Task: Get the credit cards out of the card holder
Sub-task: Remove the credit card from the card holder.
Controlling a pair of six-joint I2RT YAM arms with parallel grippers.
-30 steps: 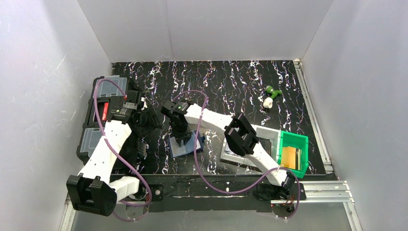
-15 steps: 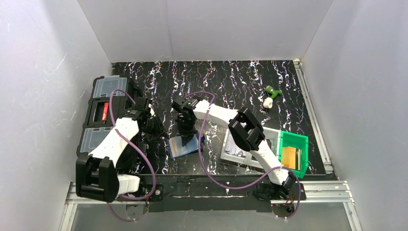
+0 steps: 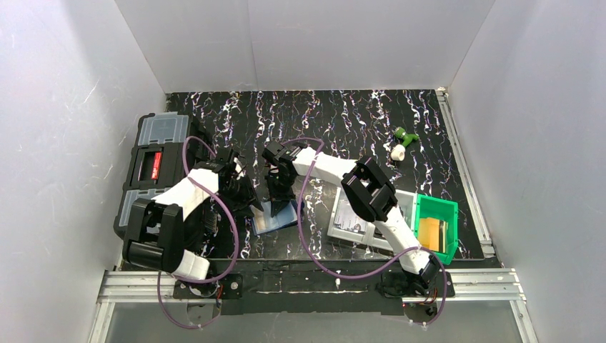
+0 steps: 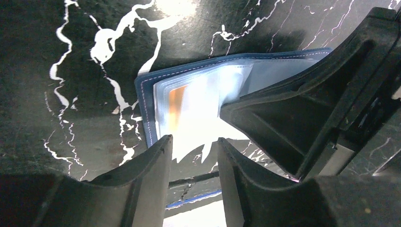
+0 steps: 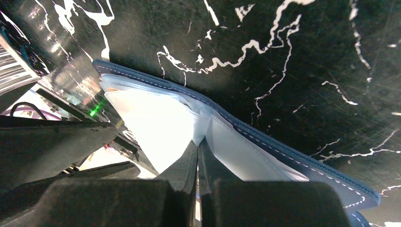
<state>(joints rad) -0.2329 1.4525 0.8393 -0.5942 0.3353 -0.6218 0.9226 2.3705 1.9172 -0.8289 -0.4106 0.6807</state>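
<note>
left wrist, orange card [image 4: 176,101] in card holder [image 4: 144,94], indistinct in top external

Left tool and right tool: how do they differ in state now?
The left tool is open, jaws apart; the right tool is shut. The left tool holds nothing; the right tool seems to pinch a clear sleeve of the card holder. Both are black and point at its open sleeves.

Marbled table [image 3: 343,114] carries card holder [image 3: 275,218], organizer case [image 3: 154,168], tray [image 3: 340,233], green bin [image 3: 437,203].
</note>
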